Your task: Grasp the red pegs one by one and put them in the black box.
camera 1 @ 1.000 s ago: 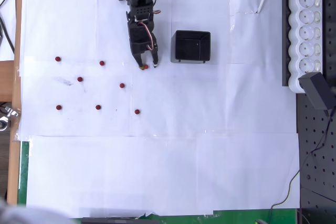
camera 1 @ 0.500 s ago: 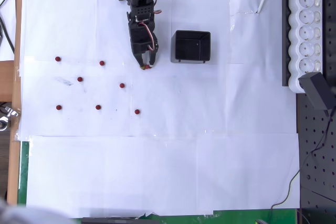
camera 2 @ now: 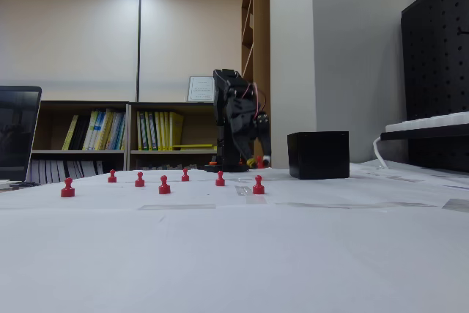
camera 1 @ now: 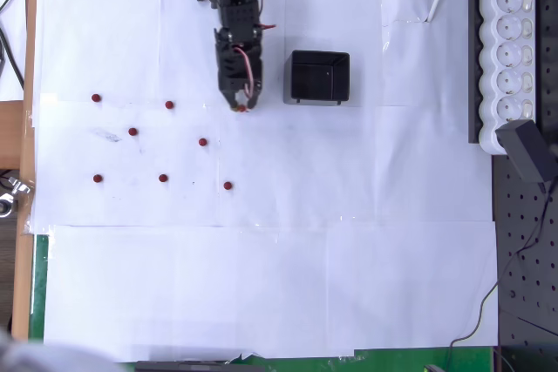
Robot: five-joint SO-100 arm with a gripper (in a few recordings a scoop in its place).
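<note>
Now gripper [camera 1: 241, 105] pinches one red peg [camera 1: 241, 108] beside black box [camera 1: 319, 77]

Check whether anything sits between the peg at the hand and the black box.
Nothing visible does. In the overhead view the hand is closed around a red peg, and only bare white paper lies between it and the black box to its right. The other pegs lie left and below.

— What's in my way on the tabletop [camera 1: 261, 302]?
— Seven pegs [camera 1: 163, 178] scattered over the left half, gaps between them. The box [camera 1: 319, 77] stands just right of my gripper [camera 1: 241, 105], near the far edge.
— And open room?
— The near half is bare; a power strip [camera 1: 510, 50] lines the right edge.
</note>
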